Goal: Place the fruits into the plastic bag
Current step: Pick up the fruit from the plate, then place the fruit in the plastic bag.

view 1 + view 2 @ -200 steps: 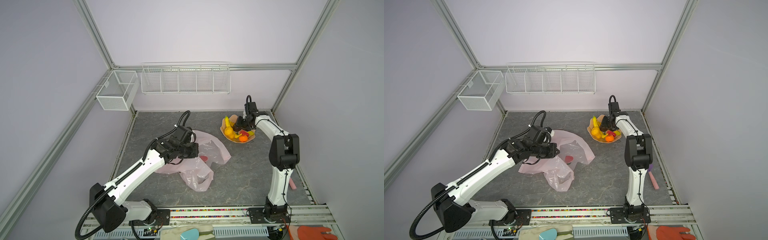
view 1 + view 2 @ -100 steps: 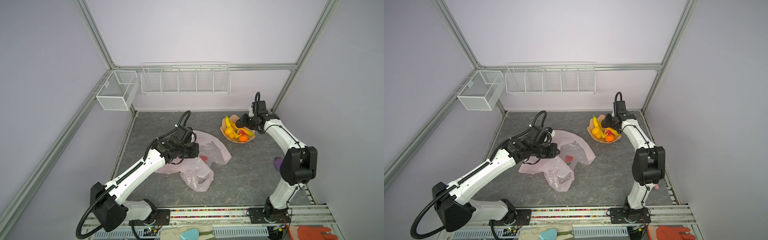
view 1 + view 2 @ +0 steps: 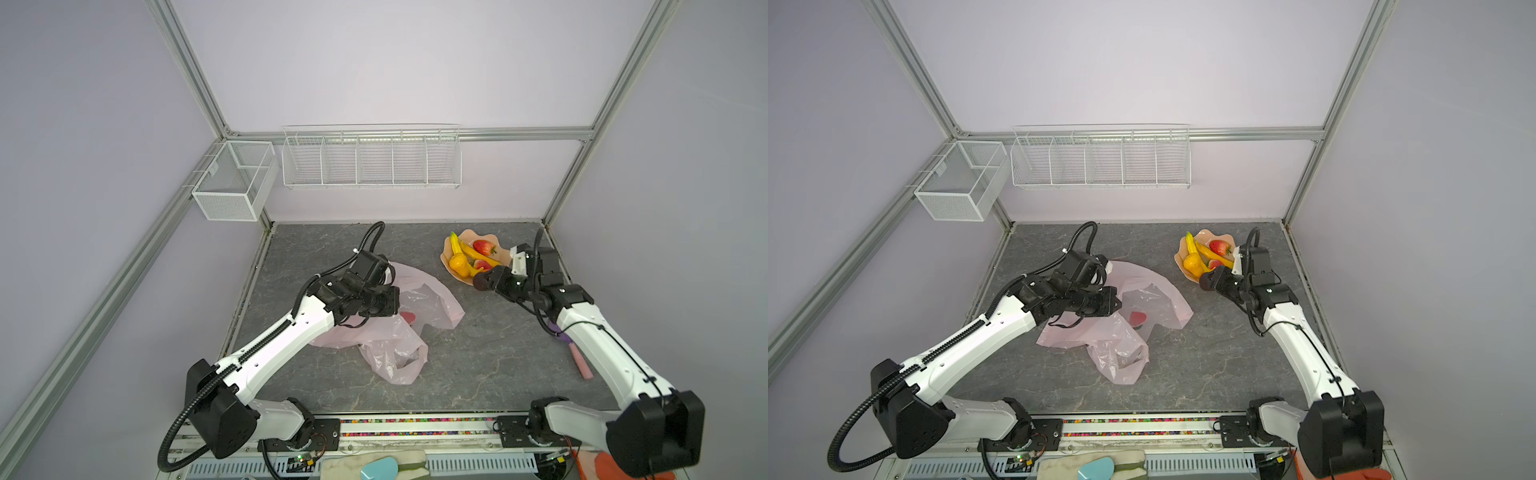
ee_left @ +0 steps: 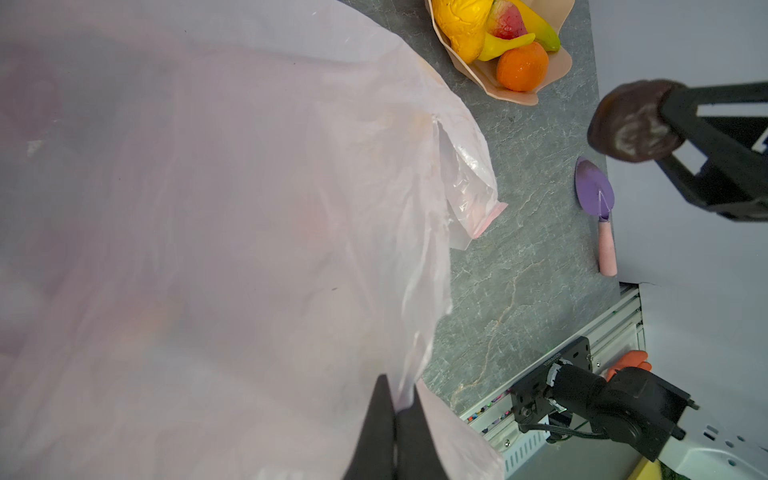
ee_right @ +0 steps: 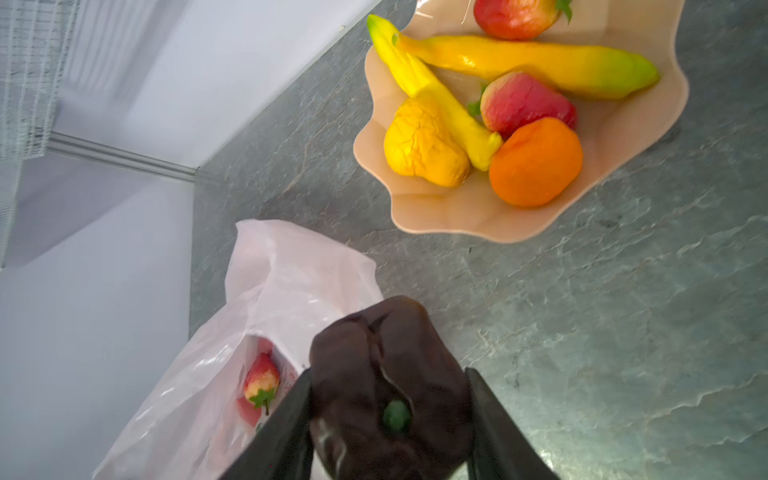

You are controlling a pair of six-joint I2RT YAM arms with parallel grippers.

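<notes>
The pale pink plastic bag (image 3: 419,307) lies crumpled mid-table, and my left gripper (image 4: 399,390) is shut on its edge, holding the mouth up. One strawberry (image 5: 261,380) lies inside the bag. My right gripper (image 5: 386,395) is shut on the dark brown-purple fruit (image 3: 480,281), held in the air between the bowl and the bag. The other fruits sit in the peach bowl (image 5: 436,216): two bananas (image 5: 519,62), a pear (image 5: 419,145), a tangerine (image 5: 536,162) and two strawberries (image 5: 523,104).
A purple trowel with a pink handle (image 4: 595,187) lies near the table's right edge, partly under my right arm in the top left view and hidden by it in the top right view. Two white wire baskets (image 3: 370,158) hang on the back walls. The bowl (image 3: 1179,259) stands at the back right.
My right arm has drawn back from the bowl with the dark fruit in its jaws and swung towards the bag. The left arm and the bag have stayed put.
</notes>
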